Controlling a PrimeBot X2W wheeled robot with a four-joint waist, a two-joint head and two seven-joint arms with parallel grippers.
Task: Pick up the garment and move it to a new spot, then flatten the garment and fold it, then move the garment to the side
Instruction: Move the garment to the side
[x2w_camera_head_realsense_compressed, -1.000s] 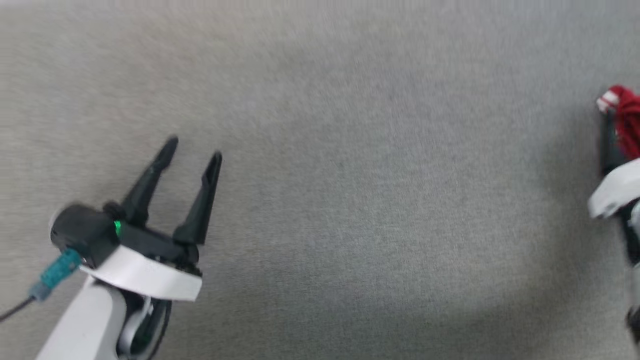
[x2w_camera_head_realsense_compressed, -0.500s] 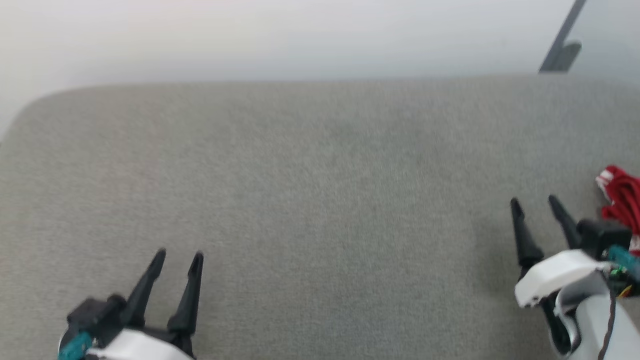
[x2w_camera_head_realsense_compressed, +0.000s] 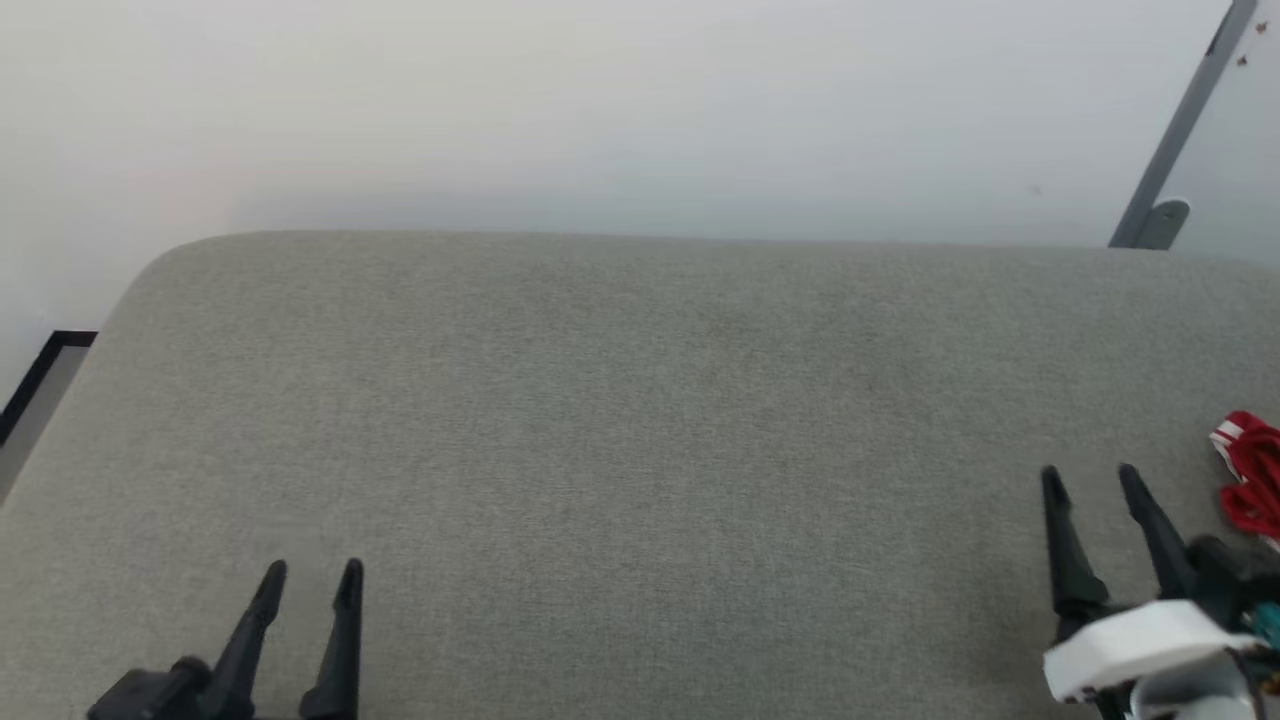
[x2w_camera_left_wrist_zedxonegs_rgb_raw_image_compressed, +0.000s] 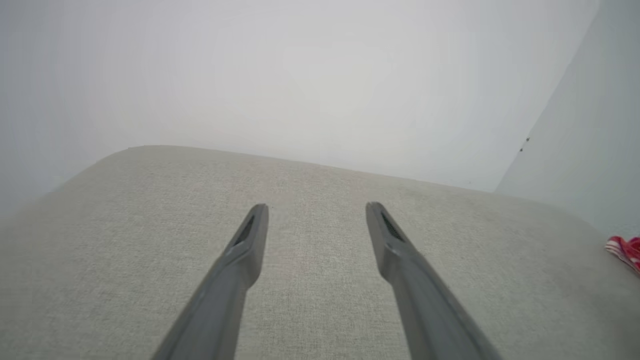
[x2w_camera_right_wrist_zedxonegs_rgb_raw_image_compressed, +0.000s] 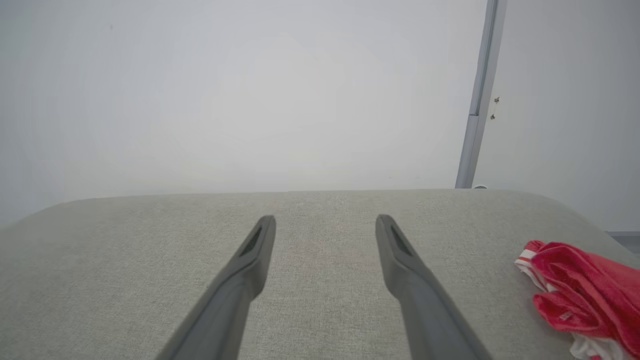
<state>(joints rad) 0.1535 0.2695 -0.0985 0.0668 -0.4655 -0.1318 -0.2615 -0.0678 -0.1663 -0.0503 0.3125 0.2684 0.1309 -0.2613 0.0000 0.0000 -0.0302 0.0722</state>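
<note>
Bunched garment (x2w_camera_right_wrist_zedxonegs_rgb_raw_image_compressed: 580, 295) lies right of right gripper (x2w_camera_head_realsense_compressed: 1088, 472) (fingers apart, empty); left gripper (x2w_camera_head_realsense_compressed: 314, 566) likewise.

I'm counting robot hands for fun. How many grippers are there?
2. The left gripper is at the head view's lower left; the right gripper at its lower right, near the garment.

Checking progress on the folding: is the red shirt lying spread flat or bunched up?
Bunched up: the shirt lies in a rumpled red heap on the cushion, not flat.
</note>
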